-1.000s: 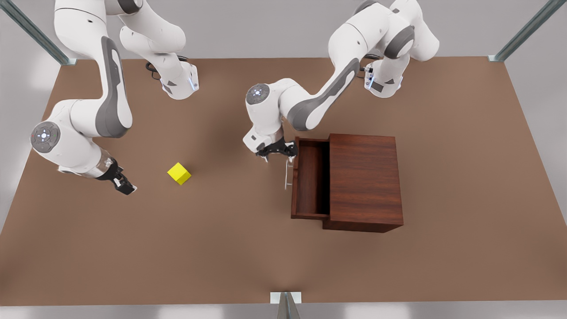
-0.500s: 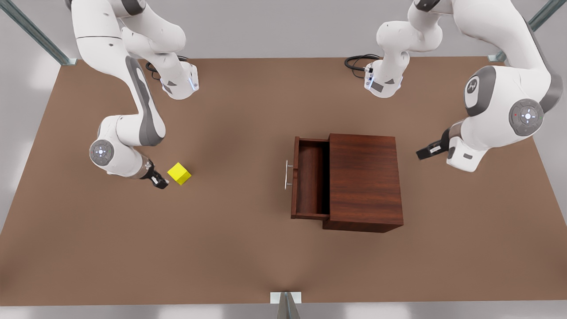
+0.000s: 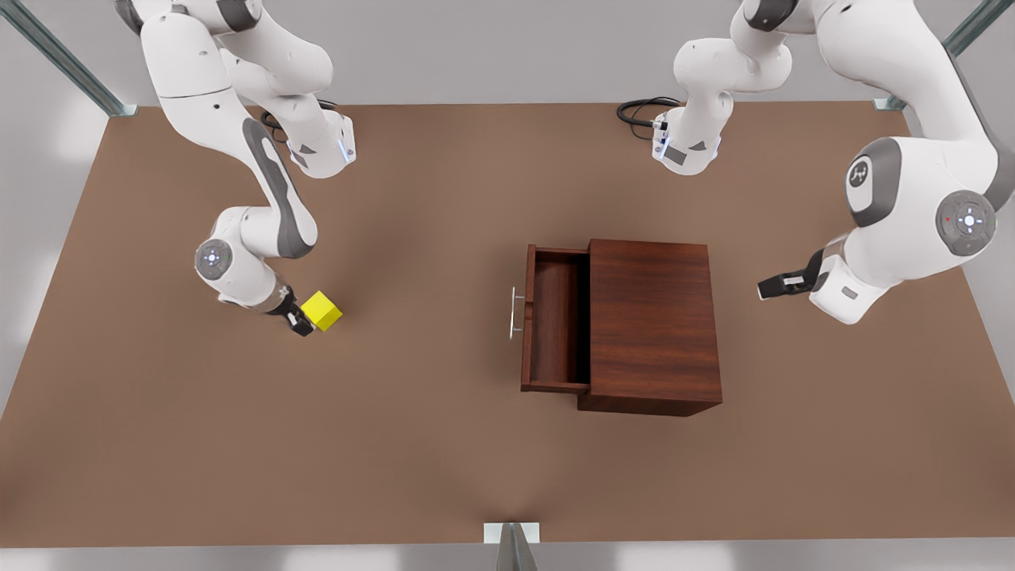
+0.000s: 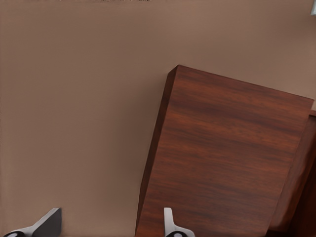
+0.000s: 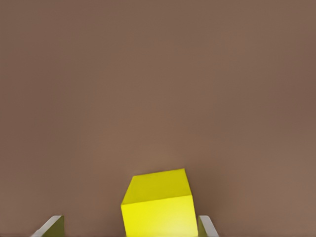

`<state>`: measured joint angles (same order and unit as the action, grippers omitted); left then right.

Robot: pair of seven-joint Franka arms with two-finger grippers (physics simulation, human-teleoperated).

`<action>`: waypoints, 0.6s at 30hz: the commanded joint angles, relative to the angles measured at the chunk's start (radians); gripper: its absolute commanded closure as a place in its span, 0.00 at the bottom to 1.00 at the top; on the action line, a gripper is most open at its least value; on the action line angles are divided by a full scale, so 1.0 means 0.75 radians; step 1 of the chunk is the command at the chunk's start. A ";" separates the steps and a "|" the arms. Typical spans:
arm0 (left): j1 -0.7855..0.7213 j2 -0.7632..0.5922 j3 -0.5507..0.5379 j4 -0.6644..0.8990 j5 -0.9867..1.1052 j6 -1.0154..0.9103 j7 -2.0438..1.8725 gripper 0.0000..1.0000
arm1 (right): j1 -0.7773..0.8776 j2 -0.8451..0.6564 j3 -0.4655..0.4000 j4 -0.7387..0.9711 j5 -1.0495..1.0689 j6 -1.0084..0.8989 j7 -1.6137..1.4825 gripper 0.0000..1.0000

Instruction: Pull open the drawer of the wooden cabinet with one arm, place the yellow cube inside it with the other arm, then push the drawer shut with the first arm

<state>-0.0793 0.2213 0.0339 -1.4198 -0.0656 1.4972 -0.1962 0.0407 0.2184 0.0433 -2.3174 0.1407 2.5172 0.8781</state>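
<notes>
Simulated robot test cell, plain brown counter (image 3: 444, 444), grey walls, metal frame posts (image 3: 63, 59), 2 white arms

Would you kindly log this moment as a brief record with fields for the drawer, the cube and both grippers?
drawer: pulled open from the wooden cabinet, nothing in the part that shows
yellow cube: on the table, outside the drawer
right gripper: open, fingers on either side of the cube
left gripper: open, waiting on the cabinet's far side from the drawer
</notes>
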 commanded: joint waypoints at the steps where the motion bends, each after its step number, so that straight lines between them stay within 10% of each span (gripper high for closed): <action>1: -0.001 -0.001 0.000 0.001 0.024 0.016 0.339 0.00 | 0.009 0.016 0.002 -0.009 0.003 0.135 0.013 0.00; 18: -0.039 0.012 -0.010 -0.001 0.071 0.035 0.333 0.00 | 0.050 0.126 0.004 -0.103 -0.124 0.207 0.011 0.00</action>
<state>-0.1087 0.2321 0.0264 -1.4209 -0.0172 1.5213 -0.0374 0.0787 0.3089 0.0460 -2.3953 0.0622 2.6510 0.8831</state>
